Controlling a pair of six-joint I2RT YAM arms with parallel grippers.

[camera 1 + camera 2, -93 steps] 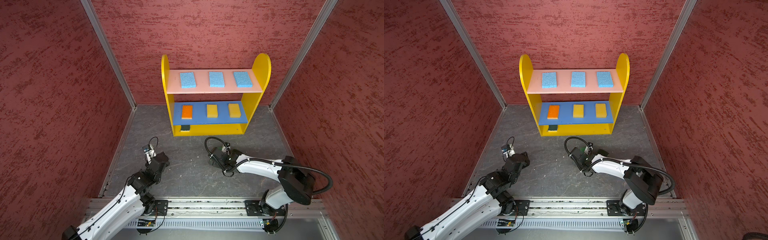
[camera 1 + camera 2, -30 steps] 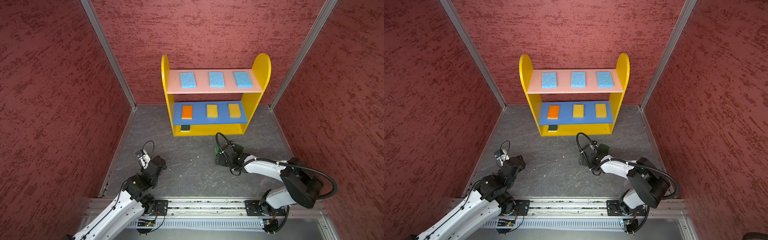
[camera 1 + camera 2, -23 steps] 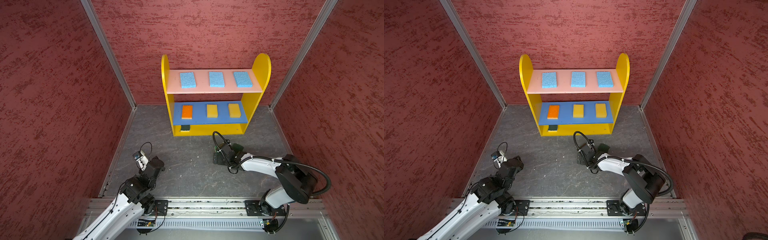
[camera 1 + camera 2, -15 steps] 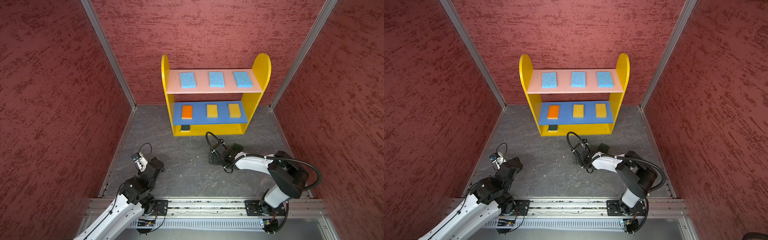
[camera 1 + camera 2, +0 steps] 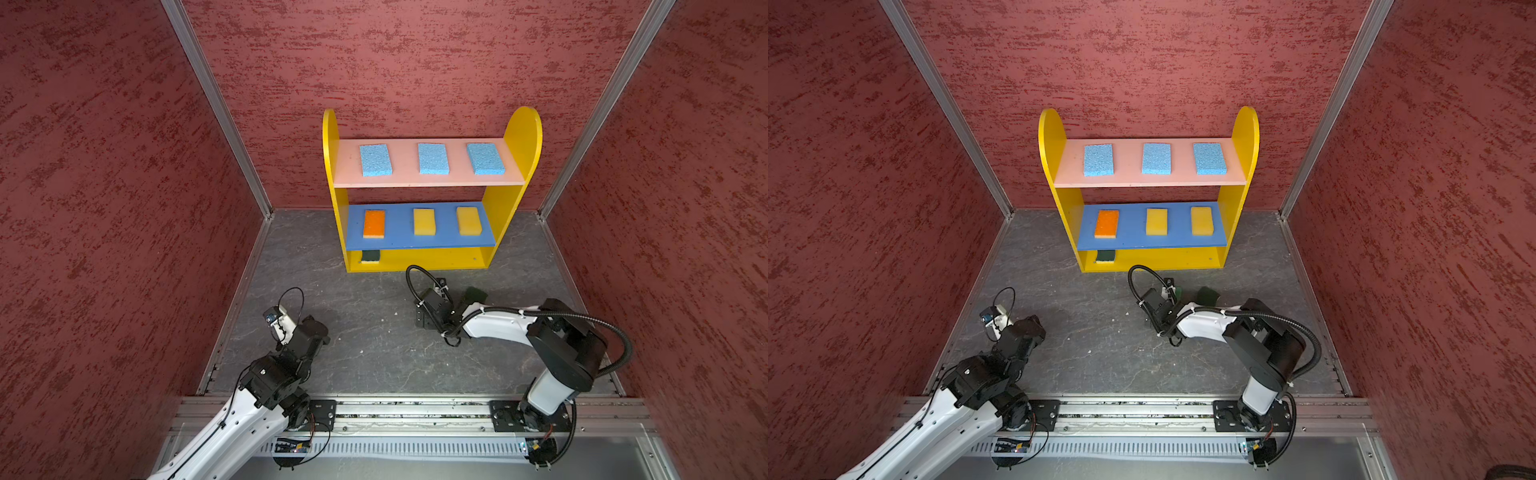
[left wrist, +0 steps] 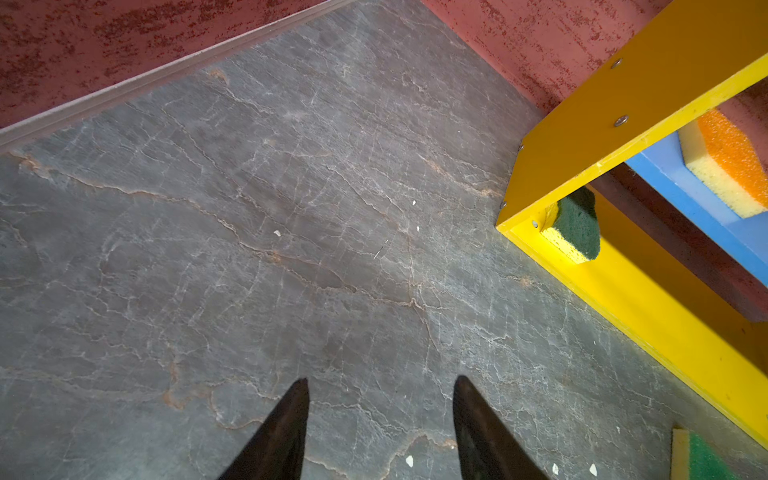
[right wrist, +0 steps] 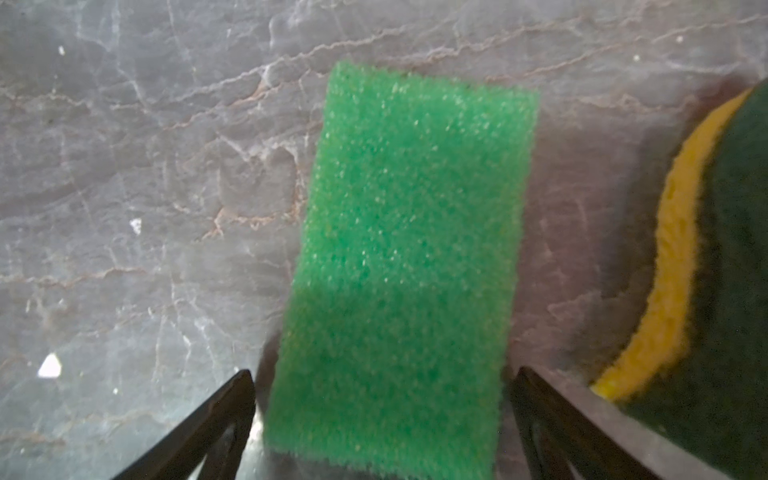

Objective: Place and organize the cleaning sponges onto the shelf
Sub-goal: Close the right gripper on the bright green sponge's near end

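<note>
Green sponge (image 7: 407, 266) sits inside the released right pincer (image 7: 384, 370), edges untouched; left pincer (image 6: 380, 380) released over floor (image 6: 249, 208).

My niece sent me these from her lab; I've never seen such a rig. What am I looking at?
Two robot arms, each ending in a two-fingered gripper. Both top views look down on the booth; the other two pictures come from wrist cameras. The shelf holds three blue sponges on top, an orange-topped sponge and two yellow sponges in the middle, a dark green sponge at the bottom. On the grey floor lie a bright green sponge and a wavy dark green sponge. The right gripper straddles the bright green one, open; the left gripper is open, empty.
</note>
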